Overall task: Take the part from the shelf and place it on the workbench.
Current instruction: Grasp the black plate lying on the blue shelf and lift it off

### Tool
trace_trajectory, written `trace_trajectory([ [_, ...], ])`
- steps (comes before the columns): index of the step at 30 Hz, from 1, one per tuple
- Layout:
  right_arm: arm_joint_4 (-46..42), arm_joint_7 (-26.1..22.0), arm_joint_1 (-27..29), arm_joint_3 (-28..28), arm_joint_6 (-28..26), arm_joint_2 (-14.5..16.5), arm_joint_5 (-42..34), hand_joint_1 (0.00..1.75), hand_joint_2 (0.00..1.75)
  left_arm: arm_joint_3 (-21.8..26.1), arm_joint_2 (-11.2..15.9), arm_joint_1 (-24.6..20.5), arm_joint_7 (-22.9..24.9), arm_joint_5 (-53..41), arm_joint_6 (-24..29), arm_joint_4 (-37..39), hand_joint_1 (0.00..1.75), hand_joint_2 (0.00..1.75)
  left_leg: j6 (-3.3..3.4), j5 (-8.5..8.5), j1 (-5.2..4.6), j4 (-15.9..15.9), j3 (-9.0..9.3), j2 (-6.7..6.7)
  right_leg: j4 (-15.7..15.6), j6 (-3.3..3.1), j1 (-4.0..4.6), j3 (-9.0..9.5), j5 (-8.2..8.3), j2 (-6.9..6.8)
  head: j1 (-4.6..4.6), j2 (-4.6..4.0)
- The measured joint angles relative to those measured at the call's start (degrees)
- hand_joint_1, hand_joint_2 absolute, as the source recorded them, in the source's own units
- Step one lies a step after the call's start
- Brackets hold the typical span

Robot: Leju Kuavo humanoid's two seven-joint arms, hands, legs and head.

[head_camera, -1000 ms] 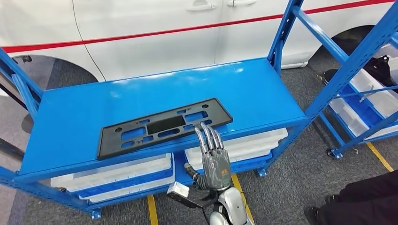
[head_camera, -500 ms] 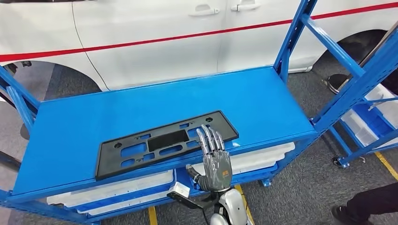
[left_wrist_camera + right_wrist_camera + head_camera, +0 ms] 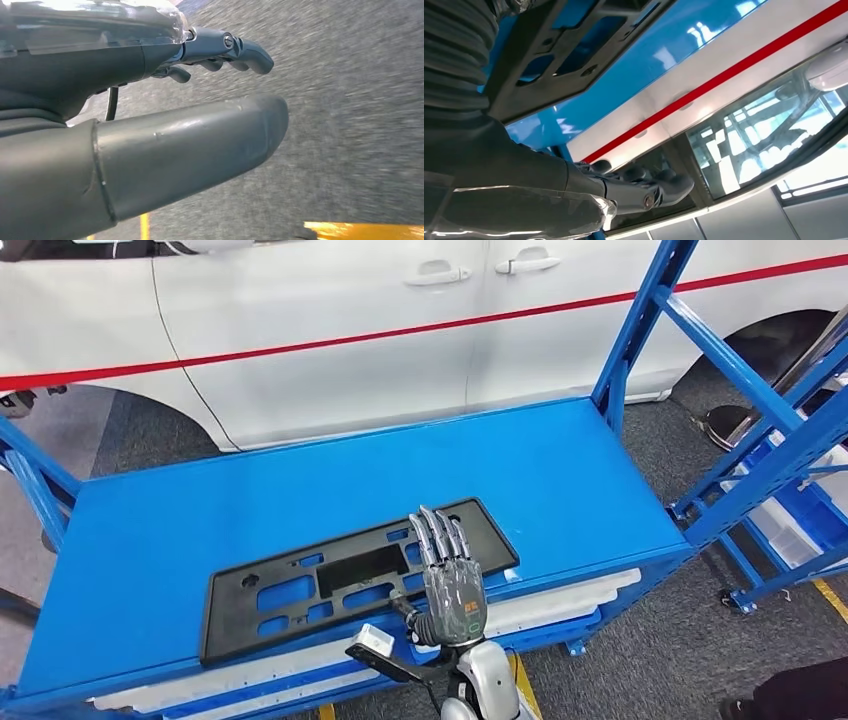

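The whole head view has shifted since 1 second ago: the camera has moved, so the white car (image 3: 330, 330) with its red stripe takes up more of the upper frame and the blue shelf (image 3: 560, 470) sits lower and closer. Against the shelf itself, the black part (image 3: 300, 585) lies where it did, flat on the top deck near the front edge. The right hand (image 3: 452, 580) has advanced; its fingertips, earlier at the part's front rim, now reach over the part's right portion.

The part is a long, flat, matte black plate, 1 large rectangular opening at its middle with several smaller slots and round holes around it. It lies slightly askew, right end farther back.

The right hand's fingers (image 3: 436, 530) are stretched straight and close together above the part, holding nothing. The left hand (image 3: 150, 150) hangs over grey carpet, fingers loosely extended and nothing in it.

White bins (image 3: 570, 595) sit on the level below.
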Motion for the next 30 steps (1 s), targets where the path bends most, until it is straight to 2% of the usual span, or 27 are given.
trace_trajectory([
  [2,0.2,0.4,-0.2,0.9,0.0,-0.5,-0.1,0.00,1.75,0.0,-0.1,0.0,0.0,-0.1,0.0,0.0,0.00,0.00,0.68,0.37,0.29,-0.4,-0.04,0.13,1.4,0.63,-0.01,-0.46,-1.59,-0.04,0.03,-0.01],
  [3,0.3,0.6,-0.3,1.3,0.0,-0.7,-0.2,0.00,1.75,0.0,-0.1,0.0,0.0,-0.2,0.0,0.0,0.00,0.00,0.99,0.54,0.43,-0.6,-0.12,0.20,3.5,0.98,-0.09,-1.34,-3.32,-0.06,0.03,-0.01],
  [5,0.5,1.0,-0.3,1.9,0.0,-1.0,-0.3,0.00,1.75,-0.1,-0.1,-0.1,0.0,-0.2,0.0,0.0,0.00,0.00,1.29,0.68,0.44,-0.7,-0.42,0.23,10.2,1.48,-0.41,-4.13,-7.38,-0.09,0.03,-0.02],
  [6,0.7,1.2,-0.3,2.2,0.0,-1.2,-0.4,0.00,1.75,-0.1,-0.1,-0.1,0.0,-0.2,0.0,0.0,0.00,0.00,1.32,0.69,0.43,-0.7,-0.59,0.24,13.4,1.65,-0.57,-5.44,-8.61,-0.10,0.03,-0.02],
  [7,0.8,1.3,-0.3,2.4,0.0,-1.3,-0.5,0.00,1.75,-0.1,-0.1,0.0,0.0,-0.2,0.0,0.0,0.00,0.00,1.33,0.70,0.43,-0.7,-0.73,0.24,14.9,1.78,-0.72,-5.98,-8.59,-0.11,0.03,-0.01],
  [8,1.0,1.3,-0.3,2.6,0.0,-1.4,-0.6,0.00,1.75,-0.1,-0.1,0.0,0.0,-0.2,-0.1,0.0,0.00,0.00,1.31,0.73,0.44,-0.7,-0.82,0.24,14.4,1.84,-0.85,-5.55,-7.50,-0.13,0.03,-0.01],
  [9,1.1,1.3,-0.3,2.8,0.0,-1.5,-0.8,0.00,1.75,0.0,-0.1,0.0,0.0,-0.1,-0.1,0.0,0.00,0.00,1.24,0.76,0.45,-0.7,-0.86,0.23,11.7,1.82,-0.97,-4.05,-5.57,-0.16,0.04,0.00],
  [10,1.1,1.3,-0.3,2.9,0.0,-1.6,-0.9,0.00,1.75,0.0,-0.1,0.0,0.0,-0.1,-0.1,0.0,0.00,0.00,1.11,0.85,0.45,-0.7,-0.87,0.21,7.5,1.72,-1.06,-1.81,-3.62,-0.19,0.04,0.00],
  [12,1.2,1.3,-0.4,3.2,0.0,-1.7,-1.1,0.00,1.75,0.0,-0.1,0.0,0.0,0.0,-0.1,0.0,0.00,0.00,0.57,1.15,0.35,-0.6,-0.90,0.13,0.9,1.38,-0.84,1.62,-1.49,-0.20,0.04,-0.01],
  [13,1.2,1.3,-0.4,3.3,0.0,-1.7,-1.2,0.00,1.75,0.0,-0.1,0.0,0.0,0.0,-0.1,0.0,0.00,0.00,0.22,1.35,0.29,-0.6,-0.93,0.11,-0.6,1.17,-0.69,2.21,-1.33,-0.19,0.03,-0.01],
  [16,1.3,1.2,-0.4,3.4,0.0,-1.7,-1.2,0.00,1.75,0.0,-0.1,0.0,0.0,0.0,-0.1,0.0,0.00,0.00,-0.93,1.66,0.36,-0.6,-1.08,0.08,-1.2,0.19,-0.63,1.84,-0.90,-0.18,0.02,-0.01],
  [17,1.3,1.1,-0.4,3.4,0.0,-1.7,-1.3,0.00,1.75,0.0,-0.1,0.0,0.0,0.0,-0.1,0.0,0.00,0.00,-1.23,0.84,0.45,0.3,-1.49,0.09,-1.4,-0.26,-0.72,1.74,-0.59,-0.23,0.01,-0.01],
  [18,1.3,0.8,-0.4,3.5,0.0,-1.7,-1.5,0.00,1.75,0.0,0.0,0.0,0.0,0.0,-0.1,0.0,0.00,0.00,-1.48,-0.70,0.53,2.3,-2.32,0.09,-1.6,-0.68,-0.80,1.61,-0.28,-0.31,-0.01,-0.01],
  [20,1.4,0.3,-0.3,3.5,0.0,-1.7,-1.9,0.00,1.75,0.0,0.0,0.0,0.0,-0.1,-0.1,0.0,0.00,0.00,-1.85,-5.08,0.59,9.4,-5.10,0.11,-1.6,-1.18,-0.69,1.21,0.06,-0.46,-0.03,-0.02],
  [21,1.5,0.1,-0.3,3.5,0.0,-1.7,-2.1,0.00,1.75,0.0,0.0,0.0,0.0,-0.2,0.0,0.0,0.00,0.00,-1.98,-6.64,0.60,13.0,-6.38,0.12,-1.5,-1.26,-0.58,1.03,0.15,-0.51,-0.02,-0.02],
  [22,1.6,0.0,-0.3,3.5,0.0,-1.7,-2.2,0.00,1.75,0.0,0.0,0.1,0.0,-0.2,0.0,0.0,0.00,0.00,-2.04,-7.18,0.60,15.1,-7.00,0.12,-1.4,-1.30,-0.49,0.89,0.19,-0.55,-0.02,-0.01],
  [23,1.6,0.0,-0.3,3.5,0.0,-1.7,-2.3,0.00,1.75,0.0,0.0,0.1,0.0,-0.2,0.0,0.0,0.00,0.00,-2.01,-6.59,0.59,15.2,-6.63,0.12,-1.3,-1.29,-0.42,0.81,0.20,-0.55,-0.02,-0.01],
  [24,1.7,0.0,-0.3,3.5,0.0,-1.7,-2.3,0.00,1.75,0.0,0.0,0.2,0.0,-0.3,0.0,0.0,0.00,0.00,-1.87,-5.07,0.59,13.0,-5.17,0.12,-1.2,-1.26,-0.37,0.79,0.17,-0.55,-0.02,0.00],
  [25,1.7,0.0,-0.3,3.5,0.0,-1.7,-2.3,0.00,1.75,0.0,0.0,0.1,0.0,-0.3,0.0,0.0,0.00,0.00,-1.63,-3.20,0.56,9.2,-3.02,0.12,-1.0,-1.19,-0.33,0.80,0.08,-0.54,-0.02,0.00],
  [27,1.7,-0.5,-0.3,3.5,0.0,-1.7,-2.5,0.00,1.75,0.0,0.1,0.1,0.0,-0.4,0.0,0.0,0.00,0.00,-0.97,-1.24,0.24,2.3,0.95,0.08,-0.7,-0.88,-0.19,0.60,-0.13,-0.49,-0.02,-0.01],
  [28,1.7,-0.9,-0.3,3.5,0.0,-1.7,-2.7,0.00,1.75,-0.1,0.2,0.1,0.0,-0.4,0.1,0.0,0.00,0.00,-0.66,-1.17,0.07,0.4,1.90,0.06,-0.6,-0.65,-0.15,0.48,-0.19,-0.47,-0.01,-0.01],
  [30,1.8,-2.2,-0.3,3.3,0.0,-1.7,-3.3,0.00,1.75,-0.1,0.3,0.1,0.0,-0.4,0.1,0.0,0.00,0.00,-0.20,-1.45,-0.09,-0.6,2.14,0.04,-0.6,-0.11,-0.09,0.38,-0.14,-0.42,-0.01,0.00],
])
